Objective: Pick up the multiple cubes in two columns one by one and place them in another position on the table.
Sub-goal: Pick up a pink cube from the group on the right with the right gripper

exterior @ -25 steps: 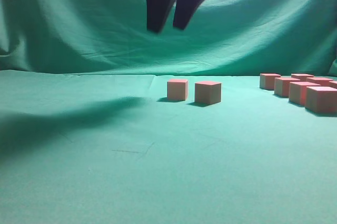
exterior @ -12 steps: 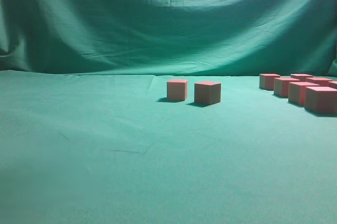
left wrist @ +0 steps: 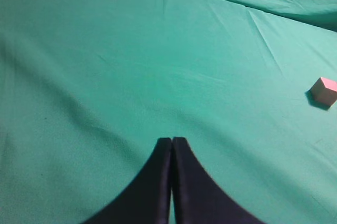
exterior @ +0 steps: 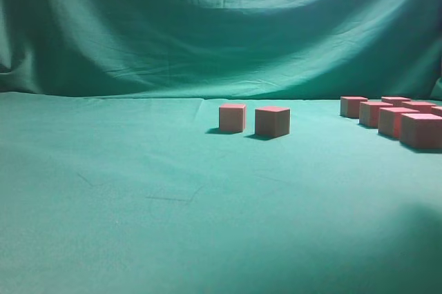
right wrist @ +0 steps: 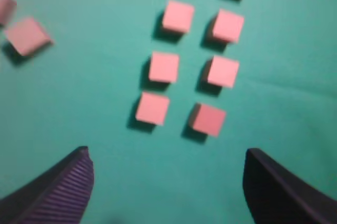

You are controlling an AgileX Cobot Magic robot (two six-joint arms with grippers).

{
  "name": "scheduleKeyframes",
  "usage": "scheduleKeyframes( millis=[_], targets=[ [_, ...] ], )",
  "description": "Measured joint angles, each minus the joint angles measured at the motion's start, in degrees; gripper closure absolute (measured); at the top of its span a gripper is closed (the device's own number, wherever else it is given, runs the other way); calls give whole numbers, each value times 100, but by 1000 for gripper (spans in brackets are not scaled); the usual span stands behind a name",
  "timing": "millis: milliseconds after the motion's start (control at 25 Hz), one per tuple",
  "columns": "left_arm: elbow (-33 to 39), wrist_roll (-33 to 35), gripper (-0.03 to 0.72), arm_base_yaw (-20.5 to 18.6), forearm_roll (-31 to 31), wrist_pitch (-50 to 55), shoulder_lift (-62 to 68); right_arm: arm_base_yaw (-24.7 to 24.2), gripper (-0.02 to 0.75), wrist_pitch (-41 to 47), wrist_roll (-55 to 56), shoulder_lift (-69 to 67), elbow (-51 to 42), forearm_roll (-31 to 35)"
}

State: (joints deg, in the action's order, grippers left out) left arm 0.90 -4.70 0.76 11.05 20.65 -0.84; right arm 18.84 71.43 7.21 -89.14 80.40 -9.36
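Observation:
Two cubes (exterior: 232, 117) (exterior: 272, 121) stand apart from the rest at mid-table, also seen as two cubes (right wrist: 27, 36) at the upper left of the right wrist view. The other cubes (exterior: 397, 121) sit at the right in two columns; from above, the nearest pair is one cube (right wrist: 152, 108) and its neighbour (right wrist: 208, 119). My right gripper (right wrist: 167, 151) hangs open high above the near end of the columns, holding nothing. My left gripper (left wrist: 172, 140) is shut and empty over bare cloth, with one cube (left wrist: 323, 90) far to its right. Neither gripper shows in the exterior view.
The table (exterior: 138, 190) is covered in teal-green cloth with faint creases. A draped green curtain (exterior: 207, 25) closes off the back. A soft shadow lies on the cloth at the front right (exterior: 407, 252).
The black gripper that hung at the top of the exterior view a second ago has left that view. Its shadow on the left is gone; a shadow now falls front right. The cubes have not moved.

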Motion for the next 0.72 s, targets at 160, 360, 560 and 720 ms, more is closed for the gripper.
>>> scheduleKeyframes(
  millis=[160, 360, 560, 720],
  targets=[
    [0, 0, 688, 0, 0, 0, 0, -416, 150, -731, 154, 0, -1245, 430],
    [0, 0, 688, 0, 0, 0, 0, -483, 150, -1885, 177, -114, -1889, 910],
    [0, 0, 688, 0, 0, 0, 0, -483, 150, -2407, 177, -634, -1898, 943],
    [0, 0, 688, 0, 0, 0, 0, -483, 150, -2833, 114, -977, -1898, 943]
  ],
)
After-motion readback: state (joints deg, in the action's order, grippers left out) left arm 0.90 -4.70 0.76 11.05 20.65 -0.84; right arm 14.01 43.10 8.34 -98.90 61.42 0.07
